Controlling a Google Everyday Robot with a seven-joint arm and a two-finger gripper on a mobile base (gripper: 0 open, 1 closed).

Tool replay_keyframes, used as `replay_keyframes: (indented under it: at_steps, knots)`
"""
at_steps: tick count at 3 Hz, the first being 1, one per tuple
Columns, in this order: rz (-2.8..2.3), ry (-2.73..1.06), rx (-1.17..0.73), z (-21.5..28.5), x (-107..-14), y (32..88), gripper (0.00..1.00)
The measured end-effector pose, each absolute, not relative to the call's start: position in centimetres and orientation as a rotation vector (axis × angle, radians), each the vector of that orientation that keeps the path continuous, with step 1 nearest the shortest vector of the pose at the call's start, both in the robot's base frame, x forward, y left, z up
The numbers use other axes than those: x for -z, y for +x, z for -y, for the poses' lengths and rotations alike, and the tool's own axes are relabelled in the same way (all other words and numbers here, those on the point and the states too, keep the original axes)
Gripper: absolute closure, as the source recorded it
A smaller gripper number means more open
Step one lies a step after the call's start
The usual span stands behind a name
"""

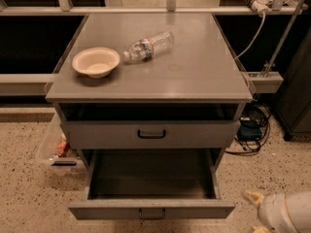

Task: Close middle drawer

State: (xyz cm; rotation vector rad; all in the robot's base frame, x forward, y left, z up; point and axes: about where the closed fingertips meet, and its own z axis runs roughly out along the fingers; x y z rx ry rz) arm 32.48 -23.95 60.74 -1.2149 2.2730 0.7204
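**Hand low at 5 o'clock, middle drawer pulled out**

The hand [260,212] sits in the 5 o'clock corner of the view, a pale white and cream shape cut off by the right and bottom edges. So little of it shows that I cannot tell whether it is open or closed. Nothing can be seen in its hold. It is apart from the cabinet, over the speckled floor [29,198].

At 9 o'clock from the hand, just beside it but not touching, is the right front corner of the middle drawer [194,209]. That drawer is pulled far out toward 6 o'clock. Its low grey front carries a small loop handle at centre, and the part of its inside that shows is bare. Whatever lies beneath it is hidden by its front and floor.

Toward 12 o'clock from it, the taller top drawer [194,134] stands slightly out, with a dark gap above that is too shadowed to read.

On the desk [194,67], a cream bowl [95,62] rests at 10 o'clock and a clear bottle [148,46] lies on its side just beside it.

At 9 o'clock on the floor a clear bin [51,147] is partly hidden behind the cabinet. Cables [252,130] tangle at 3 o'clock.
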Motion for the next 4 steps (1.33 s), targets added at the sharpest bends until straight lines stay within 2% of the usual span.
replay_keyframes:
  at_steps: [1, 4]
  knots:
    - [-2.37, -1.134, -0.84, 24.3, -53.3, 30.4, 0.18]
    - [-2.329, -1.076, -0.902, 24.5, -50.7, 30.2, 0.87]
